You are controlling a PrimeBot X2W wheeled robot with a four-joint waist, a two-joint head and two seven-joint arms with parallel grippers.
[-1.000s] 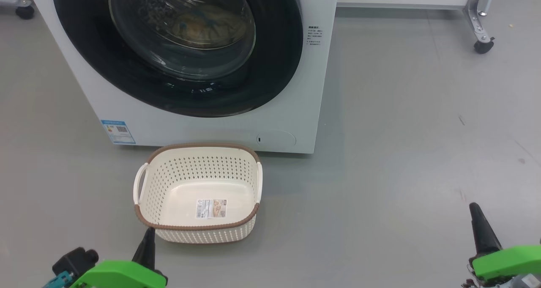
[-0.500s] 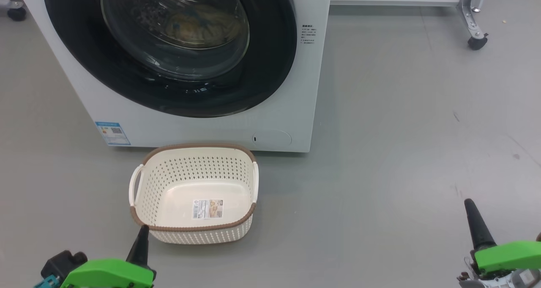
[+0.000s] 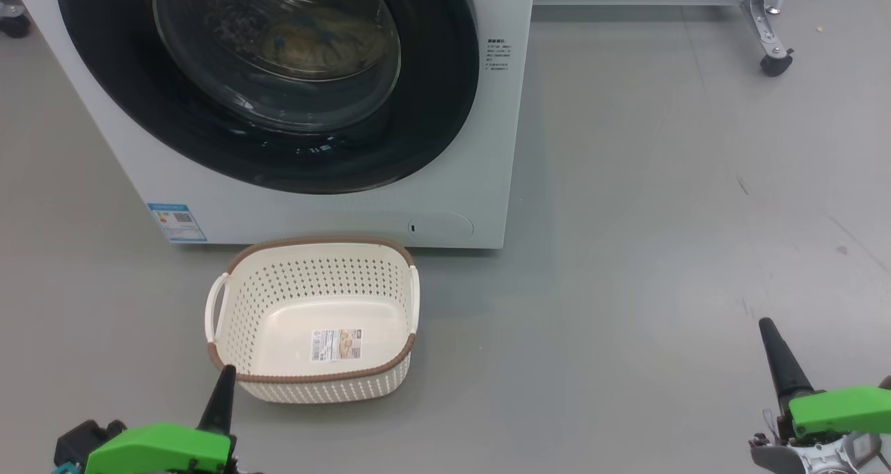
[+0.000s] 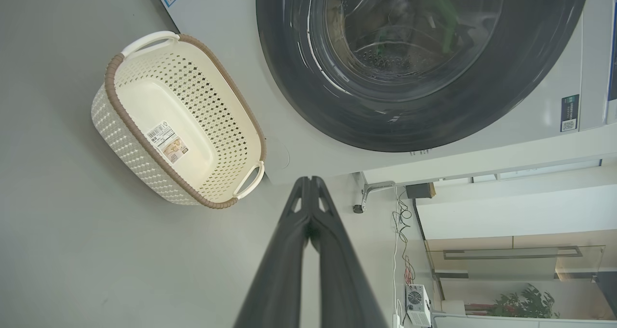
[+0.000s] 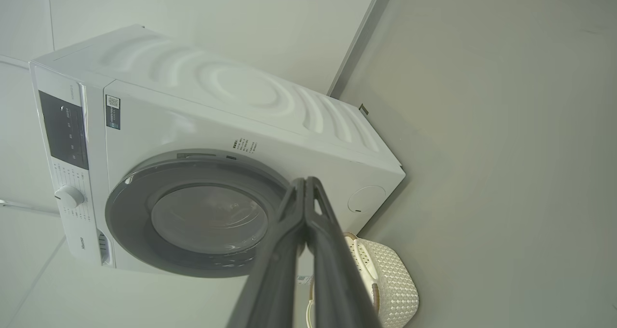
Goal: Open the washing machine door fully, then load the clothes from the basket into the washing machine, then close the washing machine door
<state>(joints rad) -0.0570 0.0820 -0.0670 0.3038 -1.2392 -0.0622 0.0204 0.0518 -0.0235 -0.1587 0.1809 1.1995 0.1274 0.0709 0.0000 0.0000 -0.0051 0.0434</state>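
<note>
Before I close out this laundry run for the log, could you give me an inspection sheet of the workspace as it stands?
Surface: grey floor, smooth, faint scuffs at right.
Job's things: washing machine door shut on the washing machine; clothes inside it, seen through the door; basket on the floor just in front, holding only its label sticker.
Clutter: nothing seen.
Claws: left claw shut, holding nothing, beside the basket, apart from it; right claw shut, holding nothing, over open floor.
Cables: loose wires on the floor past the machine, by a small fan box.
Surroundings: caster-wheeled metal leg behind at right; potted plant.
</note>
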